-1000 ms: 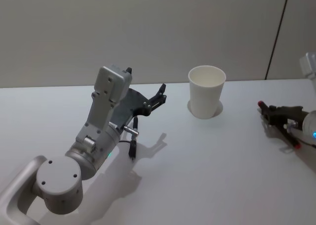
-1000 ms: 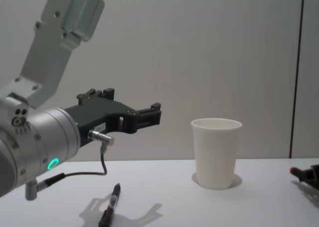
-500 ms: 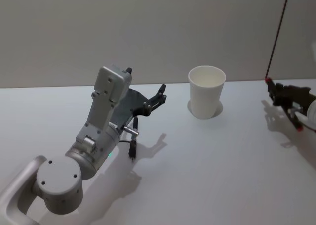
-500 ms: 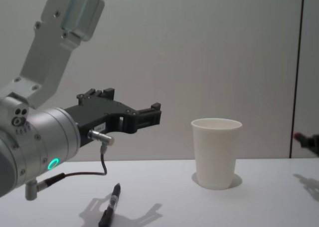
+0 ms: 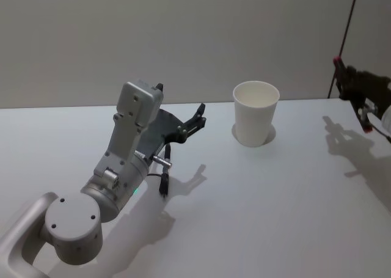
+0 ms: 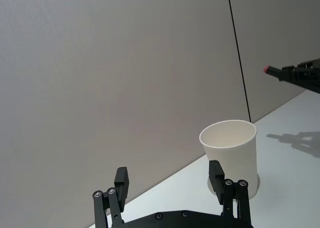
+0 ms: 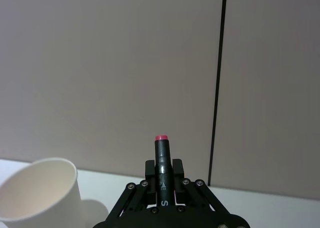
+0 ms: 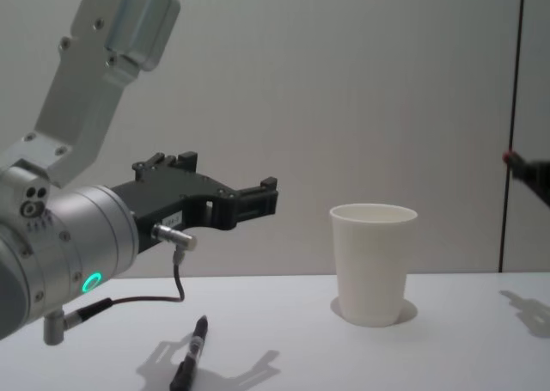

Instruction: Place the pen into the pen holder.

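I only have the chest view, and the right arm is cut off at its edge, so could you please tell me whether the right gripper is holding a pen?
Observer: Yes. The right wrist view shows the right gripper shut on a dark red-tipped pen, whose tip sticks out past the jaws.
Operator: Thank you. Is anything already inside the paper cup?
Observer: The head view looks down into its mouth, and the part of the inside that shows is bare.
Operator: And is the left gripper carrying anything?
Observer: No. In the left wrist view its jaws stand wide apart with nothing between them.
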